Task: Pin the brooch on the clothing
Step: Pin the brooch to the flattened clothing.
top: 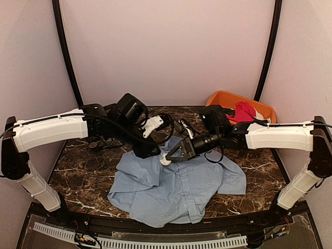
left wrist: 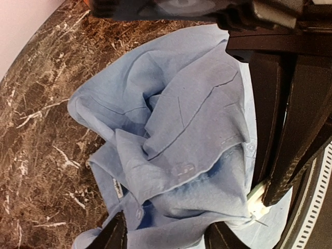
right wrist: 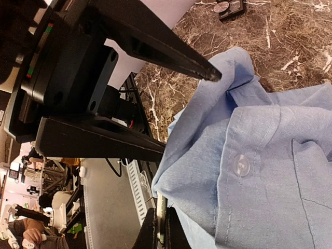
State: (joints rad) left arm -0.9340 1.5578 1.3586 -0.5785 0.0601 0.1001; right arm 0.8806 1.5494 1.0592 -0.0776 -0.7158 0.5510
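The clothing, a light blue shirt (top: 176,192), lies crumpled on the marble table; its folds fill the left wrist view (left wrist: 181,104) and its buttoned placket shows in the right wrist view (right wrist: 270,155). My right gripper (top: 171,155) (right wrist: 163,228) is shut on the brooch (top: 166,160), which looks like a small pale flat piece seen edge-on (right wrist: 162,207), with a thin pin at the shirt's raised fold (left wrist: 258,199). My left gripper (top: 150,153) (left wrist: 168,236) is open, its fingers (right wrist: 166,52) standing either side of that fold.
An orange bin (top: 262,108) at the back right holds a red garment (top: 244,111). Small dark items (top: 182,126) (right wrist: 228,7) lie on the table (top: 83,176) behind the grippers. A white slotted rail (top: 155,243) runs along the near edge.
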